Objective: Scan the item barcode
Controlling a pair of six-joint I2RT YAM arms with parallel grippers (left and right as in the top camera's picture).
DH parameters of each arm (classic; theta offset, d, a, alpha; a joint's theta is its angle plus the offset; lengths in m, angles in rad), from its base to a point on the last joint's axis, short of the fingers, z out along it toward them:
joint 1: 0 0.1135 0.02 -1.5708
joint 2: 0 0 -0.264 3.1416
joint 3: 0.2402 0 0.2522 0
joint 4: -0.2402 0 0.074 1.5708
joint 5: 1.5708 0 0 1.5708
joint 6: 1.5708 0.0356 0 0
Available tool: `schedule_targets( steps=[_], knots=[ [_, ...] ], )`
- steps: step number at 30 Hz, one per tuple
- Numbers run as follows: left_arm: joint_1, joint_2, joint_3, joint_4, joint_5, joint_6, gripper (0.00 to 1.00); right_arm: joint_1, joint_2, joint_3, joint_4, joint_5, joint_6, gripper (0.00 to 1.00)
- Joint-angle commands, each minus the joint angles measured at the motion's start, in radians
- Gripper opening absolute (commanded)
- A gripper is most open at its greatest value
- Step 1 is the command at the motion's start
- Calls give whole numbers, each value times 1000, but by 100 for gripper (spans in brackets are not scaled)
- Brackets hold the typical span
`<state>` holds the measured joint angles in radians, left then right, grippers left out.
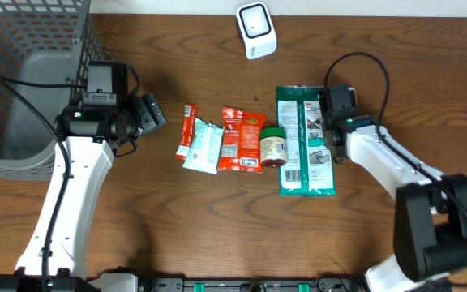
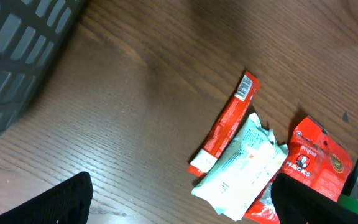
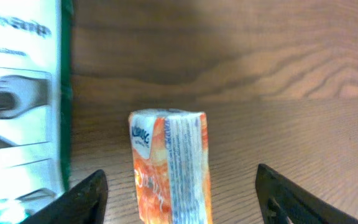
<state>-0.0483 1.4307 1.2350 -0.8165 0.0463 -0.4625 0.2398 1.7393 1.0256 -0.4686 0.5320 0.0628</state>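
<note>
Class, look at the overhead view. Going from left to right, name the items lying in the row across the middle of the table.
thin red packet → white packet → red Hacks bag → green-lidded jar → large green package

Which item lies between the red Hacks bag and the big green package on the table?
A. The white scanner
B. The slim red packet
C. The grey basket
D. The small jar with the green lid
D: in the overhead view the small jar with the green lid lies right between the red Hacks bag and the big green package.
</note>
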Motion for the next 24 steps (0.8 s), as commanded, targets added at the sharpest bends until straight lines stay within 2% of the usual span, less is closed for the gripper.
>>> schedule_targets(
  steps=[1,3,5,7,14,24],
  knots=[
    [3,4,11,-5,-12,17,92,-17,-116,29,1,-101,3,80],
    [3,4,11,-5,-12,17,92,-50,-162,29,-8,-232,-22,84],
    [3,4,11,-5,-12,17,92,-87,-183,29,-26,-353,-65,77],
    [3,4,11,-5,-12,17,92,-124,-182,29,-47,-428,-65,75],
    [3,4,11,-5,-12,17,92,-239,-112,29,-108,-567,-126,67],
    [3,4,11,-5,-12,17,92,-248,-60,27,-92,-564,-158,54]
  ],
)
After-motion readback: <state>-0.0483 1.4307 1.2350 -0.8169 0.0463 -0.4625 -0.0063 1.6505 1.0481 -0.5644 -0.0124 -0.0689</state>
